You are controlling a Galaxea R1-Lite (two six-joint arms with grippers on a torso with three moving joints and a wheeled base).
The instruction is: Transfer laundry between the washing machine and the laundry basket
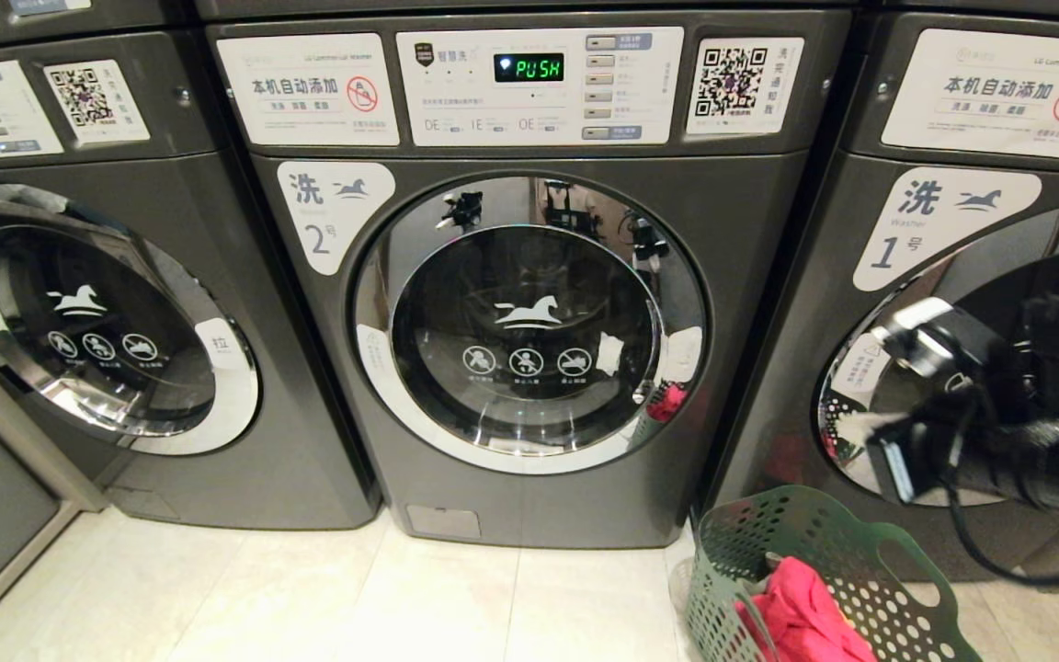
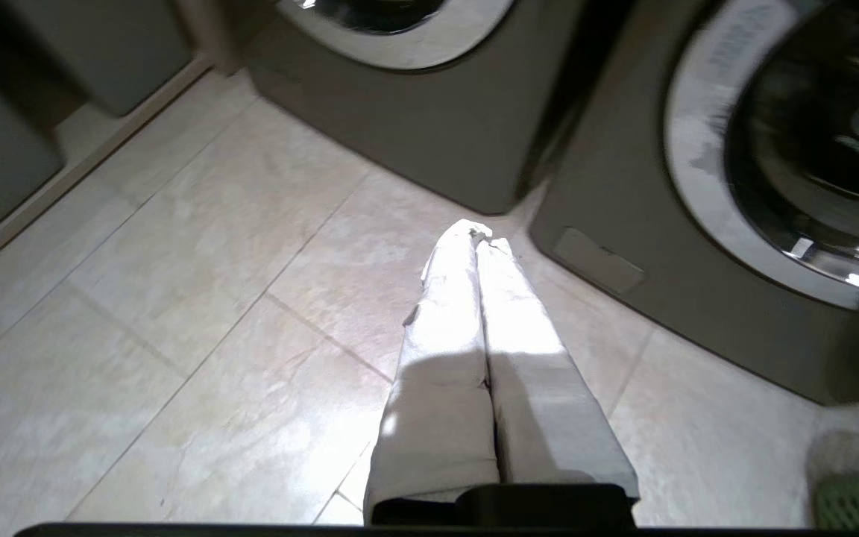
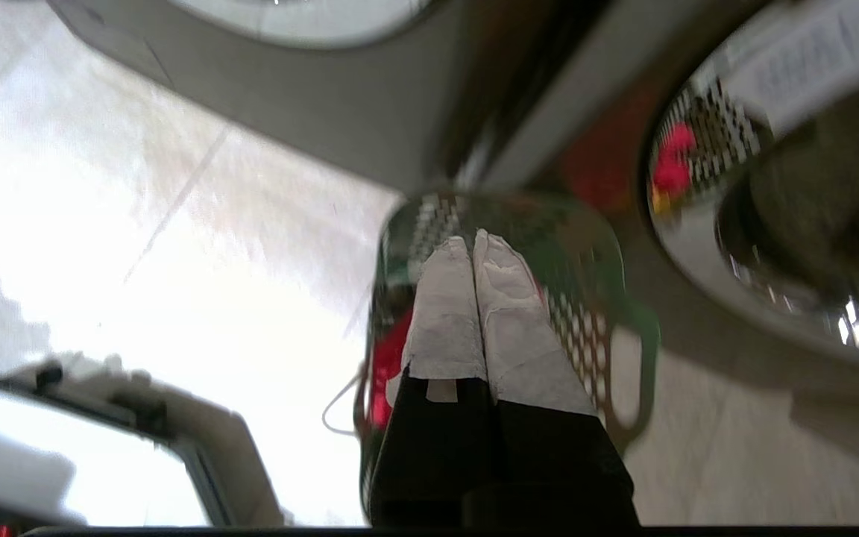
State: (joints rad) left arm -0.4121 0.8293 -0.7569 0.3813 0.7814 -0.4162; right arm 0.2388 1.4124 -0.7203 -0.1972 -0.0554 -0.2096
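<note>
Three washing machines stand in a row on the far side, and the middle washing machine [image 1: 529, 276], marked 2, has its round door [image 1: 529, 322] closed, with PUSH on its display. The laundry basket [image 1: 824, 579], green and full of holes, stands on the floor [image 1: 309, 598] at the near right, just before the right machine, with a red garment [image 1: 805, 616] inside; its near part is cut off by the picture edge. The right hand [image 3: 474, 250] has its fingers pressed together and holds nothing; it hangs above the basket, pointing at it, so this arm is clearly the nearer one to the laundry. The left hand [image 2: 478, 235] is also closed and empty, over bare floor near the base of the middle machine. I judge the door must be opened first. What lies inside the drum is hidden behind dark glass.
</note>
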